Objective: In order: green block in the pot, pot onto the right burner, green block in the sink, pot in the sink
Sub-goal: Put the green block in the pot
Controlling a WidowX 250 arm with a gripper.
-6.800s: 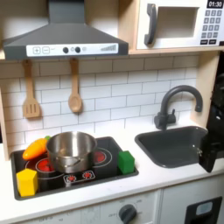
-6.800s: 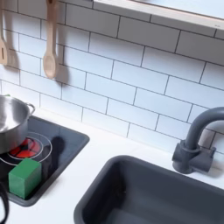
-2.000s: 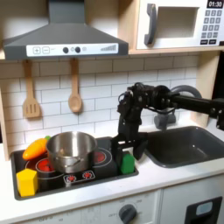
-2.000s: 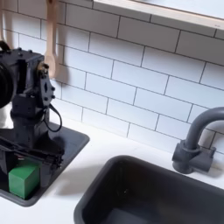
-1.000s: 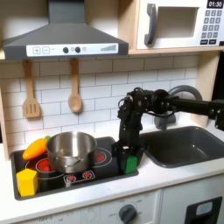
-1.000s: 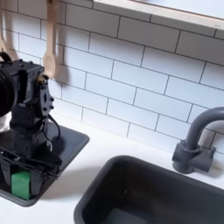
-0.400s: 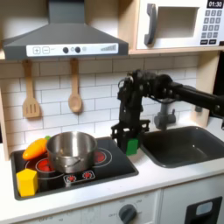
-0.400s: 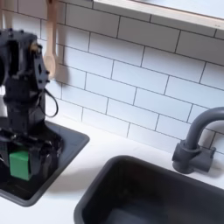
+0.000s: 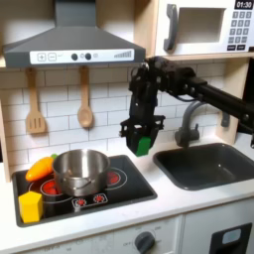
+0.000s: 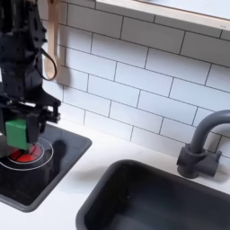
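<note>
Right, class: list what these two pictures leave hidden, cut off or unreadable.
- Second exterior view: the pot is mostly hidden behind the gripper, at the left edge; the sink is cut by the bottom edge.
- Both exterior views: the fingers cover the green block's sides.
- First exterior view: the microwave keypad is too small to read.

My claw grips the green block in the air above the cooktop's right edge. I see the pot sitting mid-cooktop, a carrot at its back left corner, a yellow block at its front left corner, and the sink at the desk's right end.
</note>
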